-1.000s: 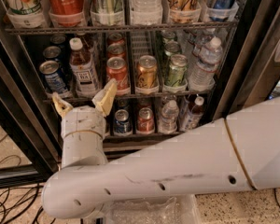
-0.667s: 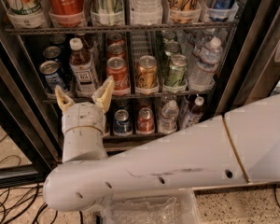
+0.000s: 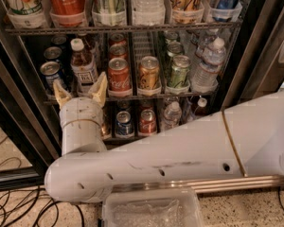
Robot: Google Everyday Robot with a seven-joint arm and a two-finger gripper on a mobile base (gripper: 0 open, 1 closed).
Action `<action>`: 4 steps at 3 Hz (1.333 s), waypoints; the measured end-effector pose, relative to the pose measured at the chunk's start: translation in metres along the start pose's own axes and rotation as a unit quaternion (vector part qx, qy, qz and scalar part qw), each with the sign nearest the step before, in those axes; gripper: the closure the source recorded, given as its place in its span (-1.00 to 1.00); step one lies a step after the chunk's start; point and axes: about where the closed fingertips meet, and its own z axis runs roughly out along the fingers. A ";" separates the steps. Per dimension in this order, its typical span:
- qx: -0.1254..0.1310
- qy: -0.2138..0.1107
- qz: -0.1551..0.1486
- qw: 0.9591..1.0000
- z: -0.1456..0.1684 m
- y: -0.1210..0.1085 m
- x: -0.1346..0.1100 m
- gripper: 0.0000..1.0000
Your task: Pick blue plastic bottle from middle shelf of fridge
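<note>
The blue plastic bottle [image 3: 83, 66], with a white cap, brown liquid and a white label, stands upright in a left lane of the middle shelf [image 3: 132, 98] of the fridge [image 3: 255, 46]. My gripper [image 3: 80, 91] is open just in front of and below the bottle. Its two tan fingertips [image 3: 100, 86] stand on either side of the bottle's base at the height of the shelf rail, and they hide the bottle's bottom. My white arm [image 3: 180, 150] crosses the lower part of the view.
A blue-and-silver can [image 3: 51, 74] stands left of the bottle and a red Coke can [image 3: 119, 74] right of it. Further right are a gold can [image 3: 149, 72], a green can [image 3: 178, 70] and a clear water bottle [image 3: 208, 65]. Cables [image 3: 9, 207] lie on the floor.
My gripper has risen a little towards the bottle's base, still open. The bottle and cans have not moved.
</note>
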 end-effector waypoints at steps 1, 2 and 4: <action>-0.001 0.006 0.004 1.000 0.004 0.002 0.006 -0.44; 0.007 0.012 0.002 1.000 0.007 -0.002 0.012 -0.28; 0.016 0.021 -0.005 1.000 0.023 -0.011 0.019 -0.30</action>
